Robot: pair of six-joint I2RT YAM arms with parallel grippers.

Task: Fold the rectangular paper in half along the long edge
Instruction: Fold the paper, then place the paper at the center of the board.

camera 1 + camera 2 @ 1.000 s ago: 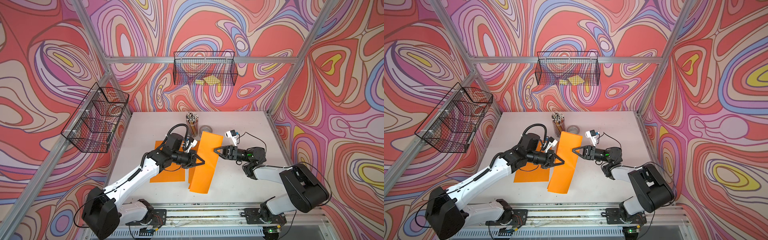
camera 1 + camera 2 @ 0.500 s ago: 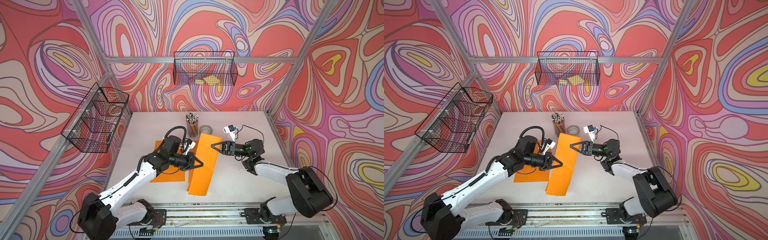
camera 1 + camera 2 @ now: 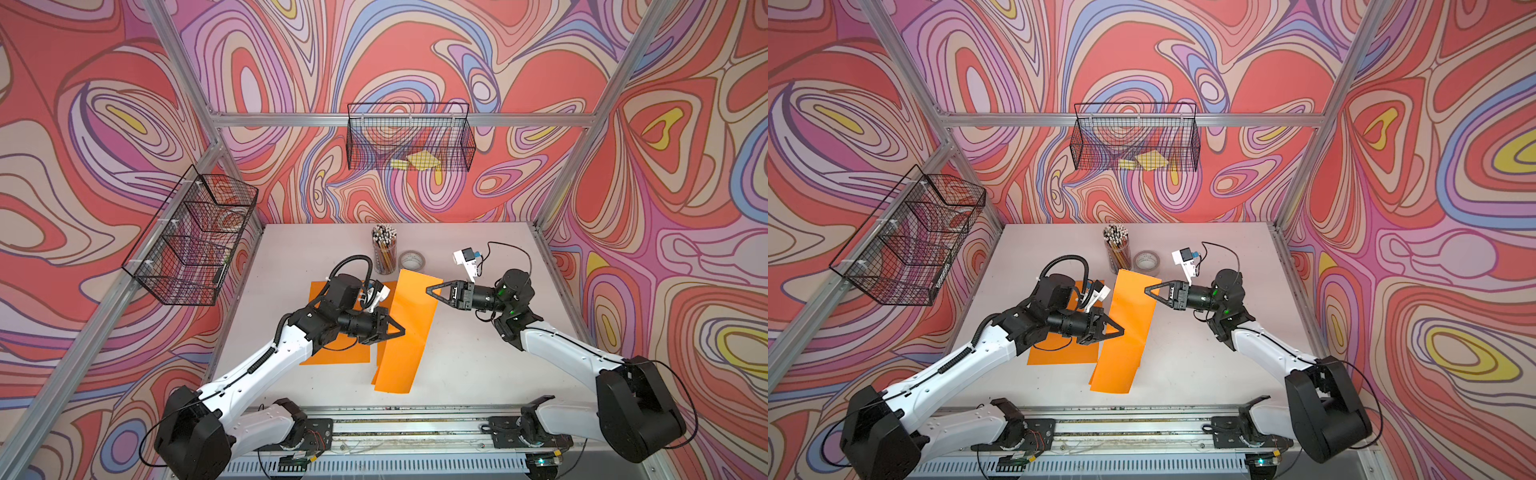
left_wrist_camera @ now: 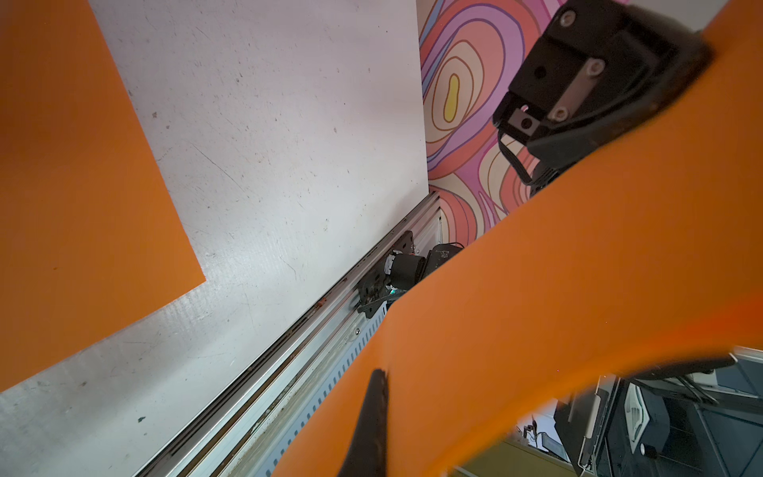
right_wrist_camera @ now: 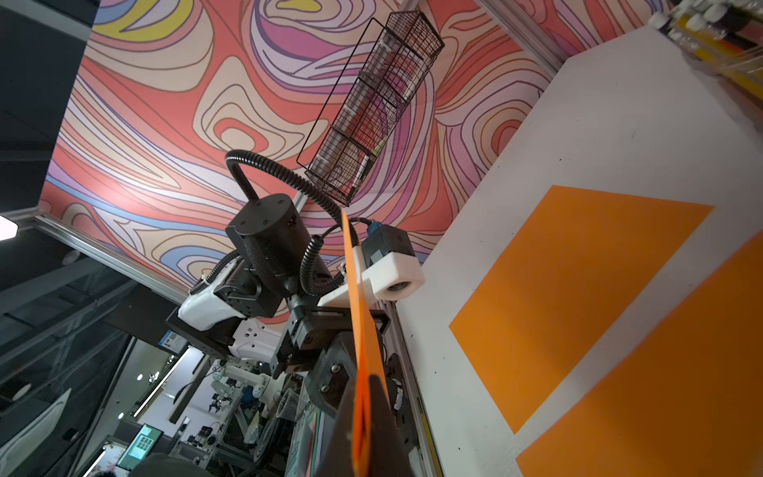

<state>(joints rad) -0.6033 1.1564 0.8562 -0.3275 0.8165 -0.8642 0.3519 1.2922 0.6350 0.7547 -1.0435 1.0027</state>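
**Fig.** Orange paper [image 3: 409,328], lifted clear of the counter [image 3: 478,353], its long axis running from the counter's front to its back. Left claw [image 3: 401,332] pinches the left long edge at mid-length. Right claw [image 3: 429,289] is closed on the opposite long edge, farther back (the right wrist view shows the sheet edge-on in its grip). Folding likely means bringing these edges together.

From my remote seat I see swirling red, pink and purple patterned walls [image 3: 124,83] framed by aluminium struts [image 3: 270,119], a scuffed white tabletop [image 3: 311,249], a black wire basket [image 3: 374,137] on the back wall and a second wire basket [image 3: 191,237] on the left wall, all evenly lit.
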